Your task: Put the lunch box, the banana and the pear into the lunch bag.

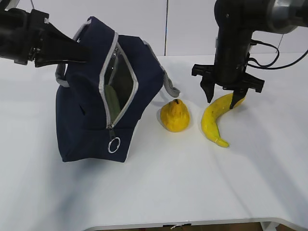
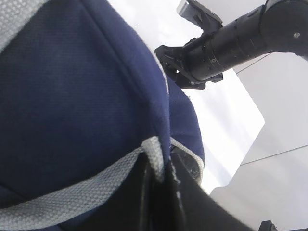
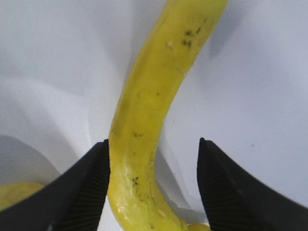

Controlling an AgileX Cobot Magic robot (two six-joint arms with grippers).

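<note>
Banana pick: right gripper (image 3: pixel 153 185) apart, straddling banana (image 1: pixel 213 117).
Centre before closing; left gripper (image 2: pixel 161 192) clamped on lunch bag (image 1: pixel 91 103).

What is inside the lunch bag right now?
Through the unzipped opening of the lunch bag a pale green surface shows, likely the lunch box lid. The fabric hides the rest of the inside.

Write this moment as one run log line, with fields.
left end effector: shut on bag fabric | right end effector: open around banana | pear: on table, beside bag | bag: unzipped
</note>
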